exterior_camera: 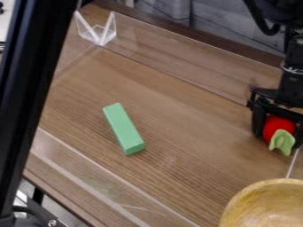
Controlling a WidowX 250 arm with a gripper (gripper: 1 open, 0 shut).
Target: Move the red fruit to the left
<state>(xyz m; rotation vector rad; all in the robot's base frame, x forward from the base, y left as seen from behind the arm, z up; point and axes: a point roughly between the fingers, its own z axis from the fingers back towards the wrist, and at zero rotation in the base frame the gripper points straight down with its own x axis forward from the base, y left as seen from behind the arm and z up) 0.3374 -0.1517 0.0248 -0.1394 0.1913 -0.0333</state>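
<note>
The red fruit [279, 133] lies at the right edge of the wooden table, red with a light green leafy end pointing toward the camera. My gripper [279, 124] comes down over it from above, dark fingers [261, 124] on either side of the fruit. The jaws stand open around the fruit; whether the pads touch it I cannot tell. Part of the fruit is hidden behind the fingers.
A green rectangular block [122, 129] lies left of centre on the table [178, 97]. A pale wooden bowl [268, 206] sits at the bottom right, close to the fruit. A clear plastic stand [97, 31] is at the back left. A dark pole [30, 97] crosses the left foreground.
</note>
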